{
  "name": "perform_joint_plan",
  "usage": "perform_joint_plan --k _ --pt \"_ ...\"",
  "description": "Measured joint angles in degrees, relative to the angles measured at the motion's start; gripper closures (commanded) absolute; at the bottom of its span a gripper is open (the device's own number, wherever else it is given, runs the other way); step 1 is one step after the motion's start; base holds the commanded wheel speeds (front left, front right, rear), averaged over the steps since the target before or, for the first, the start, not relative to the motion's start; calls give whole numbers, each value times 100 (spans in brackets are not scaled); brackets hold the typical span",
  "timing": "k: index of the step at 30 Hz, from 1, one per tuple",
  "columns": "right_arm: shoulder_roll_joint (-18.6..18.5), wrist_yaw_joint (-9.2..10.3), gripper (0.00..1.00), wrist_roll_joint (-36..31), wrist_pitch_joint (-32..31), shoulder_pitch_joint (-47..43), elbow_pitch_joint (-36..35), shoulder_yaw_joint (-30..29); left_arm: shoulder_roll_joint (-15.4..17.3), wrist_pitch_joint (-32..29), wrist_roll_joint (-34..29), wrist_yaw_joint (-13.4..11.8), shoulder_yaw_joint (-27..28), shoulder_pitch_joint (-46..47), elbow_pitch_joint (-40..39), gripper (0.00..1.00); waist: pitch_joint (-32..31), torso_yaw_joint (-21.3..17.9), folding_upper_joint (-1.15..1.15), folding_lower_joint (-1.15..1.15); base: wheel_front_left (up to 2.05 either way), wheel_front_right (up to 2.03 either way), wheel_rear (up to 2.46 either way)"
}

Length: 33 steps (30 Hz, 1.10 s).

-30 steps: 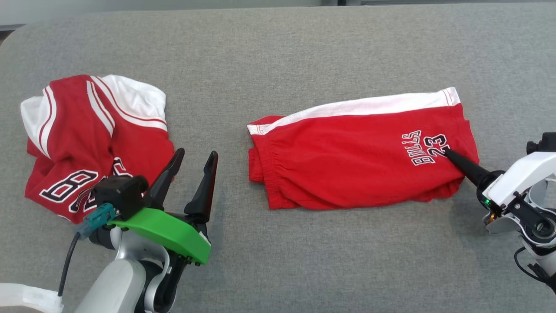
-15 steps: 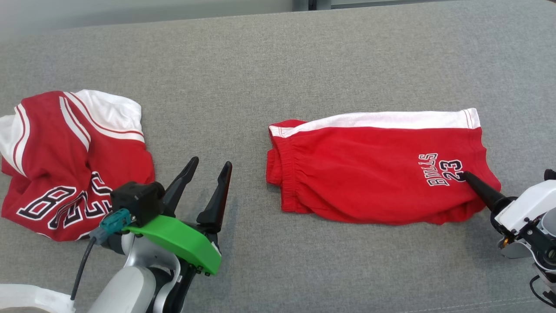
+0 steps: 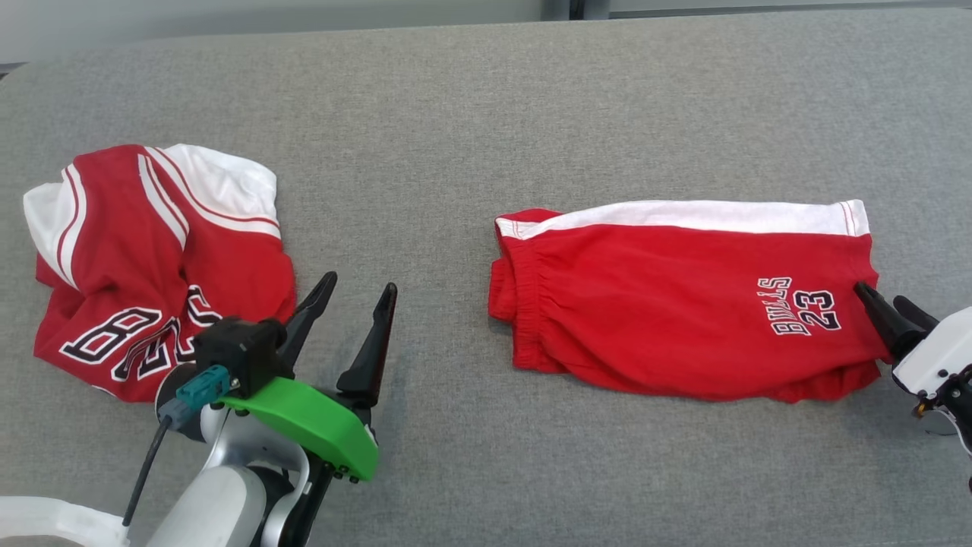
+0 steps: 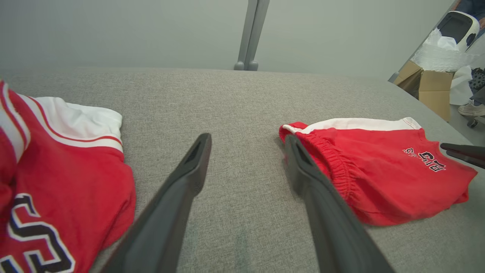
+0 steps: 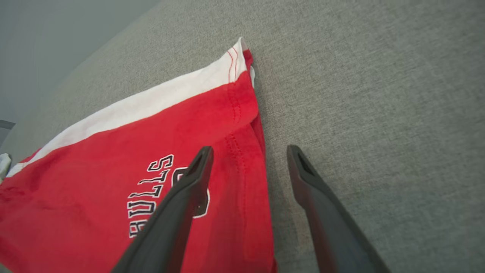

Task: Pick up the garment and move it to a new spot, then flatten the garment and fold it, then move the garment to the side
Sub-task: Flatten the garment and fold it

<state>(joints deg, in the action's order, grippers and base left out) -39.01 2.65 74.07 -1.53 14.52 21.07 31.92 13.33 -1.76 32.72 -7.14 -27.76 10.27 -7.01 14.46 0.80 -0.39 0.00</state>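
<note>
**Head view, read from near to far.** At 7 o'clock the left gripper (image 3: pixel 358 285) is held over the grey padded surface (image 3: pixel 486 99), its 2 dark fingers spread and nothing caught between them. At 4 o'clock, by the frame's edge, the right gripper (image 3: pixel 879 295) is shown with its 2 fingers parted. In the right wrist view 1 finger (image 5: pixel 189 182) is seen over the red cloth beside the lettering and the other over bare grey surface. The hem runs under the gap and nothing is pinched. Whether the cloth is touched cannot be told. The red shorts (image 3: pixel 668 304) are laid folded at 3 o'clock, with the waistband toward 9 o'clock, the white side band toward 12 o'clock and the print "BULLS 23" near the hem. A crumpled red-and-white jersey (image 3: pixel 152 258) is placed at 9 o'clock, well apart from the shorts and near the left gripper. In the left wrist view a grey post (image 4: pixel 250 34) is seen at 12 o'clock beyond the far edge, and a cardboard box (image 4: pixel 428 87) at 2 o'clock.
</note>
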Motion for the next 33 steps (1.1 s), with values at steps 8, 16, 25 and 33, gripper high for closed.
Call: perform_joint_plan --k 8,16,25,33 --pt "185 105 0 -36 -66 143 278 134 9 -73 -130 0 55 -5 -29 0 71 263 0 0 0 0 0" --pt "789 -85 100 924 108 183 409 -531 -51 -25 -112 0 487 -311 73 0 -15 413 0 0 0 0 0" --pt "-265 -130 100 1583 30 -6 677 -1384 -200 87 -66 0 542 -356 53 0 -154 297 0 0 0 0 0" --pt "-651 -240 100 914 -350 260 -172 -846 -244 141 -64 0 682 -572 66 0 -195 194 0 0 0 0 0"
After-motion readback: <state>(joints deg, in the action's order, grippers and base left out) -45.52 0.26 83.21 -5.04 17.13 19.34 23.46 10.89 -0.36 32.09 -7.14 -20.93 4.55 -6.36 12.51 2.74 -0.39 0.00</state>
